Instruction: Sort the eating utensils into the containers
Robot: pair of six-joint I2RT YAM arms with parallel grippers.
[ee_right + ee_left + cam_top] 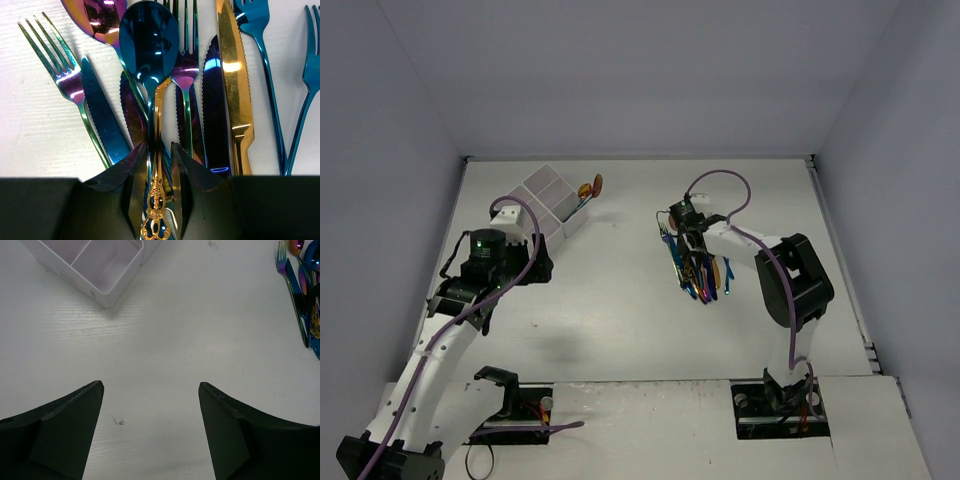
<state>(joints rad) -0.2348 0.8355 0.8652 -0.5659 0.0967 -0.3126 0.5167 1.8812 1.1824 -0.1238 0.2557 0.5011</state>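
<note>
- On the right half of the white table [620, 310], a heap of shiny iridescent metal forks, spoons and knives [700, 275] is lying with the pieces roughly side by side
- The right claw [156, 167] is part open around the ornate gold handle of a piece beside a deep blue spoon [149, 40], with its two dark fingers on either side
- That spoon's bowl is lying over the neighbouring pieces in the heap
- Around it a gold serrated knife [232, 75], a dark blue knife [216, 100], a purple-green fork [65, 75] and a bright blue fork [260, 50] are resting flat
- The left claw [151, 385] is hanging wide open over bare table and gripping nothing
- The white square box with more than four compartments [552, 200] is sitting at the far left, well apart from the heap
- A gold spoon [597, 184] is leaning at the box's right corner with its bowl poking out past the wall; which compartment is taking its handle I cannot tell
</note>
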